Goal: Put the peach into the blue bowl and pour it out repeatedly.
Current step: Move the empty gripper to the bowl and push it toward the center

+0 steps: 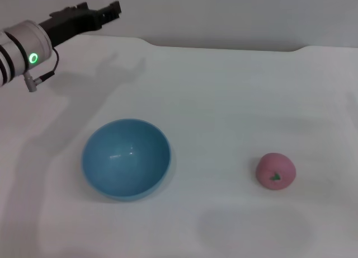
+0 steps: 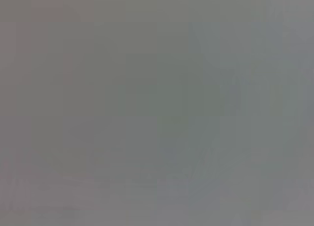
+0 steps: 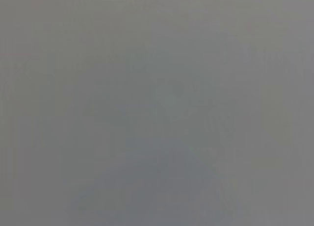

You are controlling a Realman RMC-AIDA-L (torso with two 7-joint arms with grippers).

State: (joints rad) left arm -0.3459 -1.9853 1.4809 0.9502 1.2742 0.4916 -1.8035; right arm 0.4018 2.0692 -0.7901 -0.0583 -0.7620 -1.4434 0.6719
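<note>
Well, left pincer (image 1: 112, 10) up far-left, nothing held, gap unclear; peach (image 1: 275, 170) apart from blue bowl (image 1: 126, 158)

Peach (image 1: 275, 170) lies well right of bowl (image 1: 126, 158).

Left arm enters head view at upper left corner, raised above table (image 1: 224, 84), reaching forward toward far edge. Wrist section pale grey, cylindrical, with black bands and lit green ring light; short cable with plug hangs beneath it. Left gripper (image 1: 112, 10) black, pointing toward far side of table, well apart from it in height; finger state not readable. Right arm and gripper not visible in head view. Both wrist views show only featureless grey.
</note>
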